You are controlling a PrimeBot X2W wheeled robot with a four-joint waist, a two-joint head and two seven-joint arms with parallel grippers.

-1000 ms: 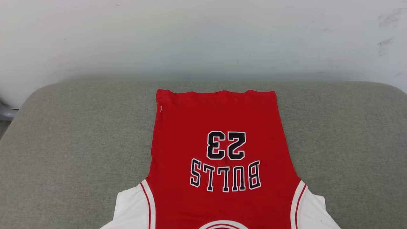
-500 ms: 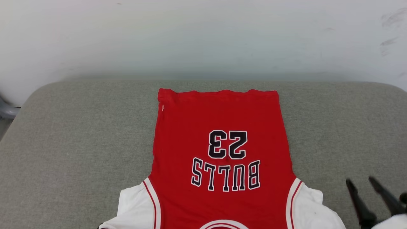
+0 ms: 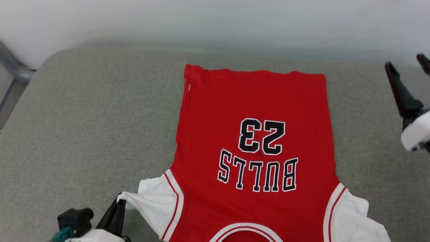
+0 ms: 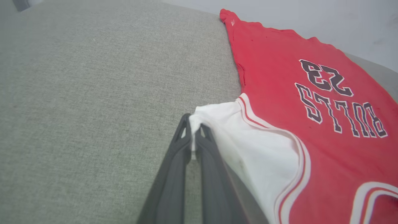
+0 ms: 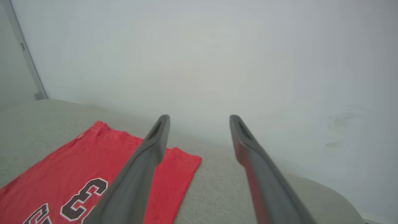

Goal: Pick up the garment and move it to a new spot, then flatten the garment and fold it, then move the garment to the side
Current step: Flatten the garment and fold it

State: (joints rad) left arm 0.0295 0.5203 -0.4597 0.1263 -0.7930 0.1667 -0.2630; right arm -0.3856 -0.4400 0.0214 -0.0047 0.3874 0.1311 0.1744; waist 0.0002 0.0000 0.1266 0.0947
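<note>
Closest to me, my left gripper (image 4: pixel 192 126) is pinched shut on the outer edge of a white sleeve (image 4: pixel 242 137), lifting that edge into a small peak off the tabletop (image 3: pixel 84 127). The sleeve belongs to the garment (image 3: pixel 255 101), which lies spread flat in the middle of the tabletop, collar toward me, lettering upside down from my side, hem (image 3: pixel 255 71) farthest away. I judge it light, thin and limp: it will drape and stretch where pulled rather than hold a shape, so one pinched point will drag the rest into wrinkles. The knit looks grippy enough not to slip from closed fingers, and nothing about it seems fragile. For folding I would take it at paired points, this sleeve edge and the other sleeve (image 3: pixel 352 215), or the two hem corners, catching both layers. Farther out, my right gripper (image 3: pixel 404 61) hangs off to the right of the hem, apart from the cloth, fingers spread wide with nothing between them. The tabletop is grey woven fabric, apparently padded, with rounded corners; I expect the weave to cling when cloth is dragged. Behind it stands a plain pale wall (image 3: pixel 201 20), with a grey metal bar (image 3: pixel 15 67) at far left.
</note>
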